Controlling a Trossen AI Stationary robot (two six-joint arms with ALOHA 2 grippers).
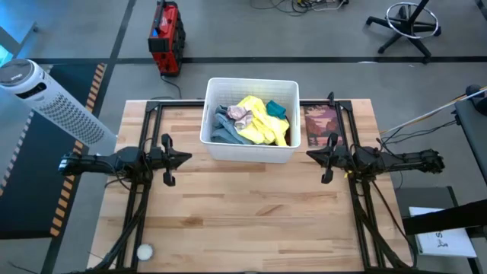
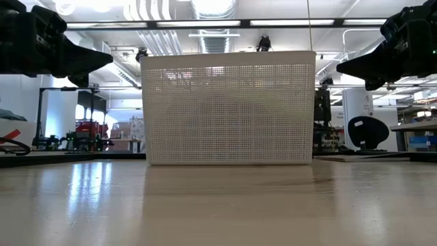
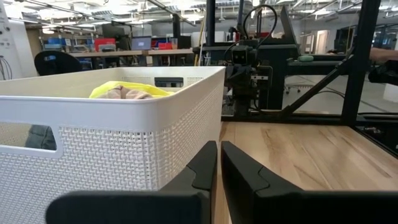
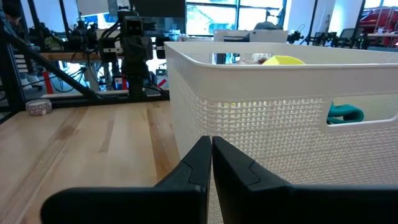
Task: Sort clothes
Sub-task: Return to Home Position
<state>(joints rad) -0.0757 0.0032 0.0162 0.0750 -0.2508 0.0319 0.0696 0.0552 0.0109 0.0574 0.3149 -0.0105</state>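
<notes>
Clothes piled in the bin, your arms flanking it.
On your wooden table [image 1: 251,221] the white laundry bin [image 1: 247,152] holds the clothes [image 1: 237,124], yellow shirt [image 1: 264,122] on top; left gripper [image 1: 189,157] and right gripper [image 1: 309,155] hover either side, fingers pressed together.

Clothes [image 1: 253,118], yellow, grey, teal, pale, in white bin [image 1: 247,152]

The right pincer [image 4: 210,149], closed tight, points at a white perforated bin [image 4: 261,112] on a wooden surface [image 4: 93,143]. A yellow garment [image 4: 283,60] shows above the rim; a teal piece [image 4: 344,114] shows through the handle slot.
</notes>
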